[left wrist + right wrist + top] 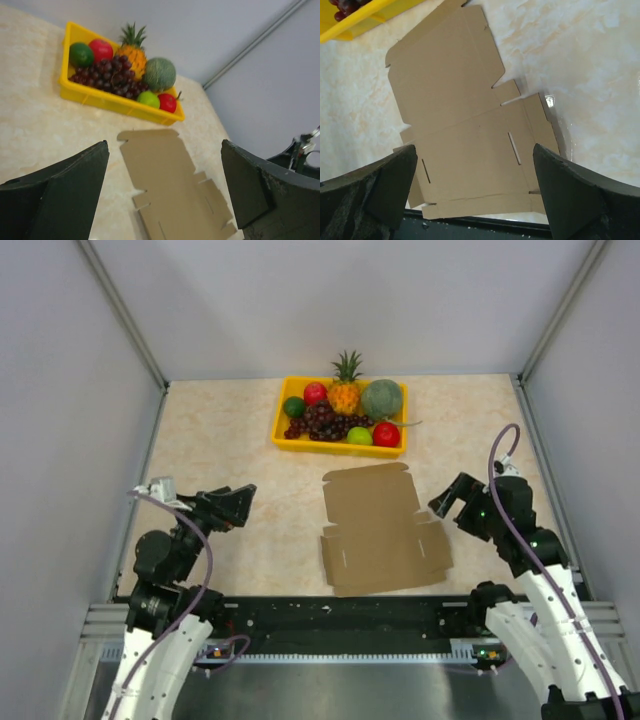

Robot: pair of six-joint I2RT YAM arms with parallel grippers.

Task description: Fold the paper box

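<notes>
Left gripper point(240, 506): positioned at 9 o'clock from the paper box point(380, 530), well apart from it and raised off the table point(220, 430). Jaws stand wide. Its wrist view shows both dark fingers point(70, 195) far apart with nothing between them and nothing touched.

Paper box: a flat, unfolded brown blank lying on the table at centre, towards the near edge. Flaps, tabs and two slits are visible, and no panel is raised. Neither gripper touches it.

Yellow tray point(335, 445): at 12 o'clock from the box, near but not touching it, holding fruit.

Right gripper point(452, 502): at 3 o'clock from the box, just beside its right edge and above the surface. Jaws stand wide and hold nothing. Its wrist view looks down on the blank between the spread fingers.
</notes>
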